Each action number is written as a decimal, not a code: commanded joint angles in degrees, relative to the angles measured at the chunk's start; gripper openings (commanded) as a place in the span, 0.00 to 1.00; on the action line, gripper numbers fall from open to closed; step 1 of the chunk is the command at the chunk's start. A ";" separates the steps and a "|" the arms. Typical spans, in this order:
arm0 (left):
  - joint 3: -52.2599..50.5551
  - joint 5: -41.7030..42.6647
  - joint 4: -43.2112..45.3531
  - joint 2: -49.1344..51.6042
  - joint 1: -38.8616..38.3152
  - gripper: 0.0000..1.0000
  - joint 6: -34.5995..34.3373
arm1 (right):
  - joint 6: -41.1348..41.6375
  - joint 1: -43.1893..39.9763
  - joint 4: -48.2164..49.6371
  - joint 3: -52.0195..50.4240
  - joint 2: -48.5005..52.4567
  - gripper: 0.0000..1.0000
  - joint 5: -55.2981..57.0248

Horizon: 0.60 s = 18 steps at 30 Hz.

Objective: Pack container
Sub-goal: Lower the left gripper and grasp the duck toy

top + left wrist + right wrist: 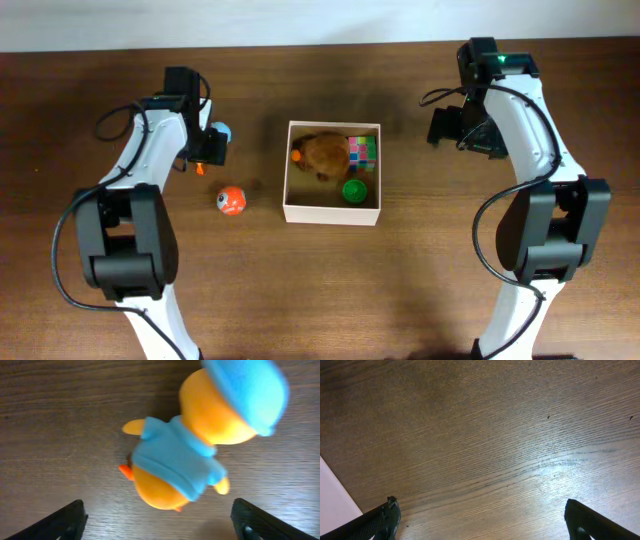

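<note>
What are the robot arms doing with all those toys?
They are packing toys into the container. A brown plush, a colourful cube and a green toy lie inside. The left gripper hangs open over an orange duck in blue clothes, not gripping it. An orange ball waits nearby. The right gripper is open above the table.

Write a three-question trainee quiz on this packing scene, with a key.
1. True or false: the left gripper is shut on the blue-hatted orange toy.
2. Which of these lies in the container? A) colour cube B) spoon C) mug
3. Fill in: the orange-and-white ball lies outside the container, on the ____ arm's side.
Key: 1 false, the jaws stand open around the toy without touching it; 2 A; 3 left.
</note>
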 commanded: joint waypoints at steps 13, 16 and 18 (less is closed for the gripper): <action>0.98 9.57 7.32 1.75 2.03 0.67 5.49 | -0.55 -0.42 0.02 0.04 -1.33 0.99 -0.11; 0.94 11.67 7.50 1.99 2.03 0.63 5.46 | -0.57 -0.42 0.02 0.04 -1.33 0.99 -0.11; 0.92 12.33 7.45 2.62 2.01 0.60 5.44 | -0.55 -0.42 0.02 0.04 -1.33 0.99 -0.11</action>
